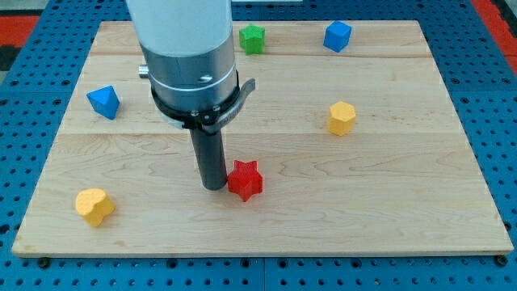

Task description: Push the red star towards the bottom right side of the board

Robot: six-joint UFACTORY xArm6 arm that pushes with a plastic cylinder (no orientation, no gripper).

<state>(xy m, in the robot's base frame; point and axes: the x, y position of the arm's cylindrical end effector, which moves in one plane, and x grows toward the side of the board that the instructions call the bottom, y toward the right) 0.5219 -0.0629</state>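
The red star [245, 179] lies on the wooden board [388, 186], a little left of the middle and towards the view's bottom. My tip [214, 187] stands just to the star's left, touching or almost touching its left edge. The dark rod rises from there into the grey and white arm body, which hides the board's upper left-middle part.
A green star [252, 38] and a blue block [338, 35] lie near the view's top edge. A blue block [103, 101] lies at the left. A yellow hexagonal block [342, 118] lies right of centre. A yellow heart-like block [94, 206] lies at the bottom left.
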